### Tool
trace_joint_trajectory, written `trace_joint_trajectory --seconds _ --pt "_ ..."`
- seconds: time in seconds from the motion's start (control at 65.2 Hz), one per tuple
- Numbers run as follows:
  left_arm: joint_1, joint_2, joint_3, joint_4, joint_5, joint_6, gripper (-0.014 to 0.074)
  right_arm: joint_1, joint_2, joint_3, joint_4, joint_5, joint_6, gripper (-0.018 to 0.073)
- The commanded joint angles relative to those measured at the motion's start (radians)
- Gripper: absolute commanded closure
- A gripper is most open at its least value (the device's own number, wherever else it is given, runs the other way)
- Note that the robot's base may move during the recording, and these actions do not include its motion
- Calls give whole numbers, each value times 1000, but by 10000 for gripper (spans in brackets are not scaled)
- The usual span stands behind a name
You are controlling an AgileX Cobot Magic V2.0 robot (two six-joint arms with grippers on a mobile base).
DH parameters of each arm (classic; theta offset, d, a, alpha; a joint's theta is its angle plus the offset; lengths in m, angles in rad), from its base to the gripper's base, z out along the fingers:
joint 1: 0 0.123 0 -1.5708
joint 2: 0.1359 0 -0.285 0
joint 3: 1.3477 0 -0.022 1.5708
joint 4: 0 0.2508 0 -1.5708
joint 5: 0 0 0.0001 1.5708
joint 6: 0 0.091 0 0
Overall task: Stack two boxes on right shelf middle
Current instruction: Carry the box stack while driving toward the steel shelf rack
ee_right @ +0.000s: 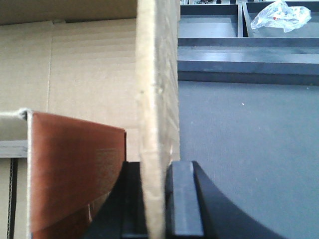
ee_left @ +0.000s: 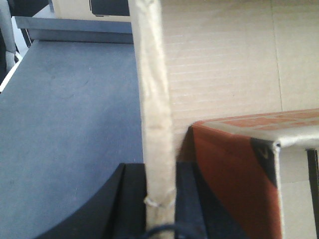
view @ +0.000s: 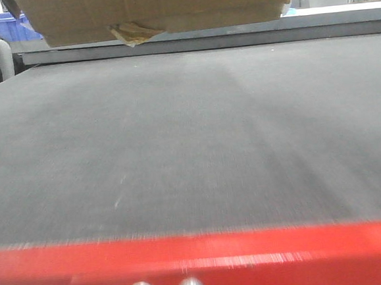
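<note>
Dark grey matte bench (view: 191, 149) stretches beneath a wide tan corrugated cardboard box (view: 160, 9) held up above it, a tuft of yellowish tape (view: 132, 33) sticking out at the box's bottom edge. The left claw (ee_left: 159, 199) and right claw (ee_right: 157, 199) are each clamped on one upright wall of the box, and a reddish-brown carton (ee_left: 234, 174) sits inside it.

Grey counter (view: 191, 149) open under the box (view: 160, 9), free pass side to side. Left hand (ee_left: 159, 199): room on its outer side, inner side blocked by brown carton (ee_left: 234, 169) inside the box. Right hand (ee_right: 155, 189): same. Raised rail (view: 202, 44) along counter's far edge, plastic bag (ee_right: 279, 15) beyond it.
</note>
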Motion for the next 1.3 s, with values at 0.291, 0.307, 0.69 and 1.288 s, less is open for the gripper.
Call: trace_joint_trajectory --seconds 0.291,0.307,0.69,1.288 --pt "-2 -9 -12 -4 -50 -1 707 1 -17 -13 -8 -94 3 711" --pt "-2 -9 -12 -4 -50 -1 707 1 -17 -13 -8 -94 3 711" --pt "-2 -9 -12 -4 -50 -1 707 1 -17 -13 -8 -94 3 711" --pt "-2 -9 -12 -4 -50 -1 707 1 -17 -13 -8 -94 3 711"
